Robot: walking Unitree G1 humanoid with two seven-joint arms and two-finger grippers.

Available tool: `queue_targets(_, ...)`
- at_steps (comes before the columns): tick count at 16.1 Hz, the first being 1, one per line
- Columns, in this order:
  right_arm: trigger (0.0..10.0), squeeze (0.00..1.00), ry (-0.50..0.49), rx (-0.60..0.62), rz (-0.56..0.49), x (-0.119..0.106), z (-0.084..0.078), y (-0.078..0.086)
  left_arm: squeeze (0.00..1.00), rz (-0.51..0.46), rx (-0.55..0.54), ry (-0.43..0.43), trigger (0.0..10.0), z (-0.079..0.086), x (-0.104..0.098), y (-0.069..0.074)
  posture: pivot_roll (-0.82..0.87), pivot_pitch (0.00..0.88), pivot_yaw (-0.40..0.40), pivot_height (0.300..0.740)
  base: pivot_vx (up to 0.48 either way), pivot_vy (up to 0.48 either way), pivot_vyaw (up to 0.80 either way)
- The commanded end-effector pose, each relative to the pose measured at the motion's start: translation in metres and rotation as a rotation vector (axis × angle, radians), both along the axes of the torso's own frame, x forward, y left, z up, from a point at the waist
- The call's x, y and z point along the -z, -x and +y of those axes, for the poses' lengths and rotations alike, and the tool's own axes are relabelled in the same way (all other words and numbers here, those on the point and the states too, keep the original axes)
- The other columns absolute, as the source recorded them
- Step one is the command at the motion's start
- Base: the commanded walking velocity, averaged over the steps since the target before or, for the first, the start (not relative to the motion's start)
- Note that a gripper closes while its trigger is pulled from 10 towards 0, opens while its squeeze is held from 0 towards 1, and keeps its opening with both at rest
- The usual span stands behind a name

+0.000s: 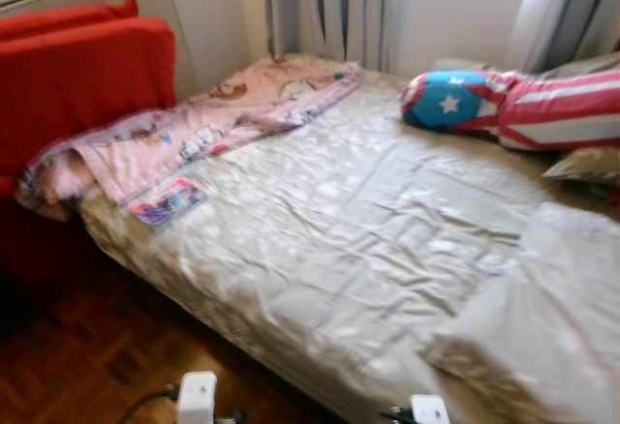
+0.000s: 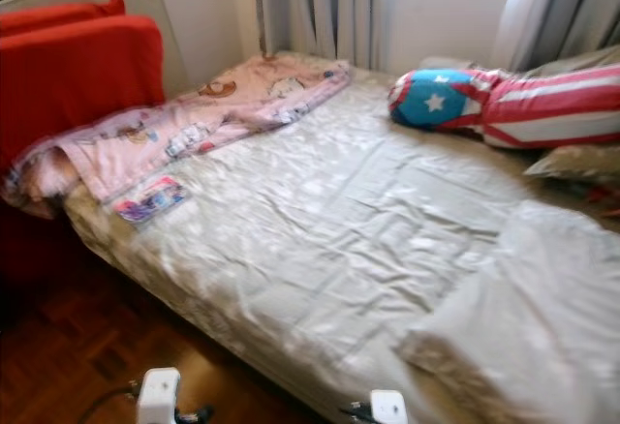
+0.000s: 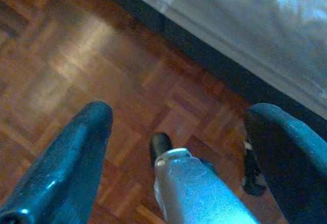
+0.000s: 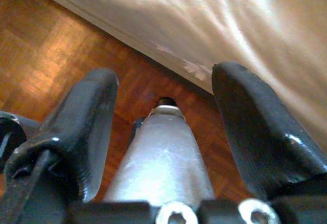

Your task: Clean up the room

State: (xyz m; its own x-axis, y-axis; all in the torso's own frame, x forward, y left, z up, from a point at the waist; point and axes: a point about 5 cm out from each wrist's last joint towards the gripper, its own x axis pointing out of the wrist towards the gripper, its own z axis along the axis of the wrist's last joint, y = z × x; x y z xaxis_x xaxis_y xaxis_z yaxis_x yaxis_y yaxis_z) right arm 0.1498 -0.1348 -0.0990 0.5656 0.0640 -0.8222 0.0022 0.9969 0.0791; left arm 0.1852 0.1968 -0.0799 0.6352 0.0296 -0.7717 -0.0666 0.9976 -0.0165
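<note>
**Approach phase: standing at the bed, nothing picked yet**

Near: both arms hang low over the parquet floor (image 1: 87, 366) at the near edge of the bed (image 1: 368, 240). Left gripper (image 3: 179, 147) jaws wide, nothing between them, pointing at the floor just beside the bed's side. Right gripper (image 4: 163, 116) same: jaws wide, empty, floor and bed edge below.

Mid: rumpled beige sheet covers the bed, with a pillow in a matching case at the near right. Small colourful packet (image 1: 167, 200) lies flat on the sheet near the left edge, touching the hem of the pink blanket (image 1: 194, 124).

Far: pink blanket sprawls from the far left corner down the left side, draping toward the red sofa (image 1: 77, 75). Star-and-stripes pillow (image 1: 513, 105) at the far right by the curtains (image 1: 329, 8).

Judgement: still scouting/approaching. Likely next target is the packet or the blanket; both are well out of reach, so step left and closer, then raise the left arm.
</note>
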Motion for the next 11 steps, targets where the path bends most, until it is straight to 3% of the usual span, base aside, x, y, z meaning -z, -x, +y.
queue_targets(1, 10.0, 0.0, -0.027, 0.006, 0.009, 0.0009, 0.007, 0.0028, 0.0, 0.029, -0.004, -0.008, 10.0, 0.0047, 0.0022, 0.0051, -0.07, 0.0, 0.021, 0.74, 0.0, 0.0, 0.0)
queue_targets(2, 10.0, 0.0, -0.027, 0.001, 0.013, 0.0011, 0.0072, 0.0031, 0.0, 0.027, -0.006, -0.006, 10.0, 0.0046, 0.0022, 0.0051, -0.07, 0.0, 0.021, 0.74, 0.0, 0.0, 0.0)
queue_targets(9, 10.0, 0.0, -0.01, -0.017, 0.032, 0.0022, 0.006, 0.0045, 0.0, 0.033, 0.018, -0.025, 10.0, 0.0052, 0.0026, 0.0064, -0.07, 0.0, 0.019, 0.74, 0.0, 0.0, -0.67)
queue_targets(11, 10.0, 0.0, -0.01, -0.02, 0.033, 0.0021, 0.0059, 0.0043, 0.0, 0.03, 0.014, -0.033, 10.0, 0.006, 0.0025, 0.0063, -0.06, 0.0, 0.018, 0.74, 0.0, -0.461, -0.66)
